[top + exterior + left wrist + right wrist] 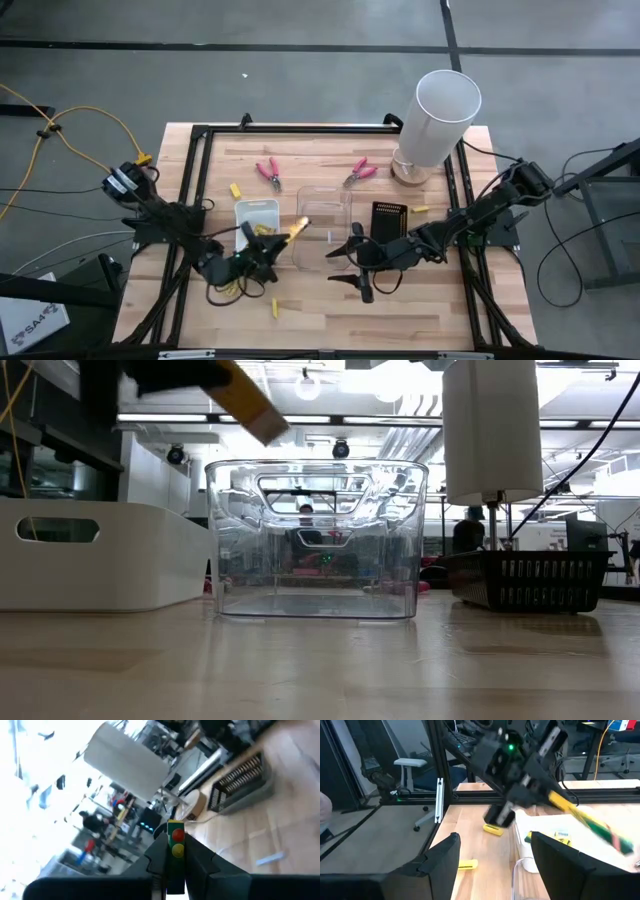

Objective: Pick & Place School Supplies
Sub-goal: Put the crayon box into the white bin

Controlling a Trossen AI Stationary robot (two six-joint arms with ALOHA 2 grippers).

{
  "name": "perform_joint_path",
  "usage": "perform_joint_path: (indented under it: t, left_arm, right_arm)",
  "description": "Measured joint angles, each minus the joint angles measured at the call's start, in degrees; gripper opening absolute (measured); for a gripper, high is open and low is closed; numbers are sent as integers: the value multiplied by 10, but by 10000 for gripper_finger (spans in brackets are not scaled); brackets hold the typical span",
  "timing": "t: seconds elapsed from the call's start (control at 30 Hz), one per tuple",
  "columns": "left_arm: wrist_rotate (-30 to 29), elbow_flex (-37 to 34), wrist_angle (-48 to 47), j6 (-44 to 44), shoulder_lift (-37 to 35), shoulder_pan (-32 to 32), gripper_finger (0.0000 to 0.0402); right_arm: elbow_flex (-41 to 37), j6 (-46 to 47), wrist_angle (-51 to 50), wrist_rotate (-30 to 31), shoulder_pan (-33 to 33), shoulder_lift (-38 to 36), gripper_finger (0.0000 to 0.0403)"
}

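My left gripper (pixel 272 243) (pixel 175 844) hovers at the seam between the white tray (pixel 257 214) and the clear tray (pixel 322 226), shut on a yellow stick (pixel 297 230) (pixel 247 402). My right gripper (pixel 347 266) (pixel 495 851) is open, just off the clear tray's near right corner, and touches nothing. More yellow pieces lie in the white tray (pixel 559 836) and on the table (pixel 275 305) (pixel 492 829). Two pink-handled pliers (pixel 268 172) (pixel 360 171) lie toward the far edge. The black slotted box (pixel 388 219) (pixel 525 581) rests flat to the right of the clear tray. My left gripper pinches the yellow stick between its two fingers (pixel 156 851), on the stick's rear part (pixel 175 862). The stick lies along the fingers and juts out past their tips. It is lifted clear and slants down toward its free end (pixel 268 428), above the clear tray's left rim.
The tall white cylinder (pixel 436 120) stands on a wooden base at the far right. A small yellow piece (pixel 420 209) lies beside the black box. The black frame rails (pixel 190 190) run along the table's sides. Bare wood lies along the near edge (pixel 420 315).
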Motion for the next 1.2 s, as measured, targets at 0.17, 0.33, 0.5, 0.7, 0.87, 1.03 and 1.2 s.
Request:
perform_joint_path:
  t: [0.17,0.33,0.5,0.7,0.87,1.03,1.2]
  left_arm:
    - [-28,0,0,-34,-31,-41,33]
    - [-70,-2,-2,-46,-36,-56,33]
    - [-94,-17,-2,-82,-36,-48,33]
    - [-91,-33,-12,-89,-77,-27,33]
    - [-91,-66,-78,-111,-162,-2,33]
    - [-104,-117,-119,-165,-252,0,33]
    - [-101,-152,-121,-259,-293,-45,33]
  right_arm:
    - [0,2,0,-1,6,0,235]
    - [0,2,0,-1,18,0,235]
    - [0,2,1,1,29,0,235]
    - [0,2,1,1,43,0,235]
    - [0,2,1,3,48,0,235]
    - [0,2,1,3,49,0,235]
    - [0,2,1,3,50,0,235]
